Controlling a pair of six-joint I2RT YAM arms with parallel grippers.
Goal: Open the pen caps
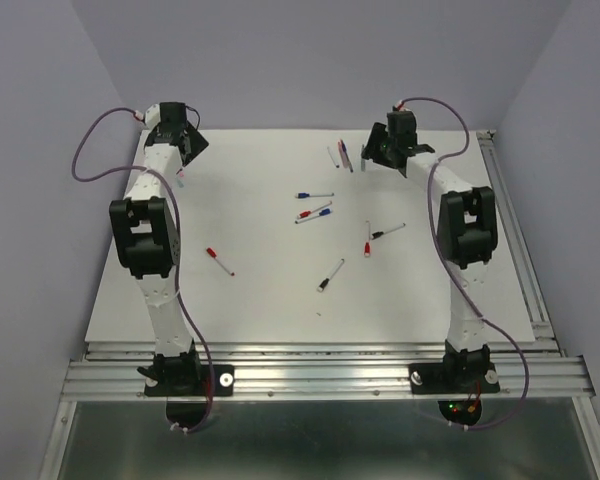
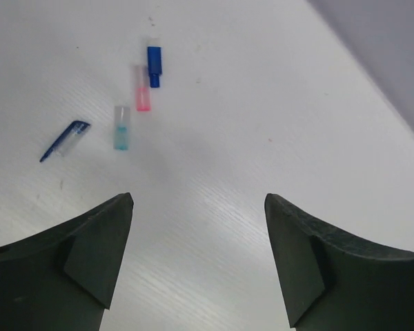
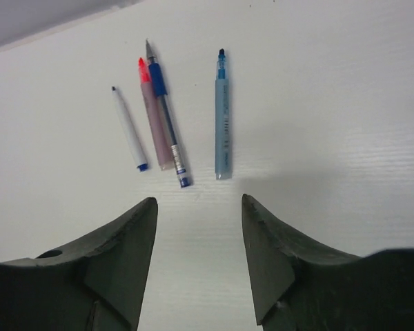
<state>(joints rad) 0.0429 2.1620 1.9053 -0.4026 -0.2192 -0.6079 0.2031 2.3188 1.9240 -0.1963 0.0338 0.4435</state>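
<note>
Pen caps [image 2: 142, 89] lie loose at the 10 o'clock corner of the white bench [image 1: 280, 310], under the reach of the left arm [image 1: 145, 235]. There is a blue cap [image 2: 154, 65], a pink cap [image 2: 142, 96], a pale teal cap [image 2: 121, 129] and a slim blue clip cap [image 2: 64, 141], close together at 11 o'clock from the left jaws. Those jaws stand wide and empty, with bare bench ahead and the wall closing in at 1 o'clock.

The right jaws, on the right arm [image 1: 468, 225] at the bench's 1 o'clock, are part open and hold nothing. Just beyond them four uncapped pens lie nearly side by side: a thin white pen [image 3: 129, 129], a pink pen [image 3: 154, 124], a blue pen [image 3: 169, 134] and a light blue pen [image 3: 222, 117], with the wall at 11 o'clock.

Only the overhead view shows the scattered pens [image 1: 315, 195] mid-bench, their coloured ends small but plain to see, and the metal rail [image 1: 520, 230] along the 3 o'clock edge.
</note>
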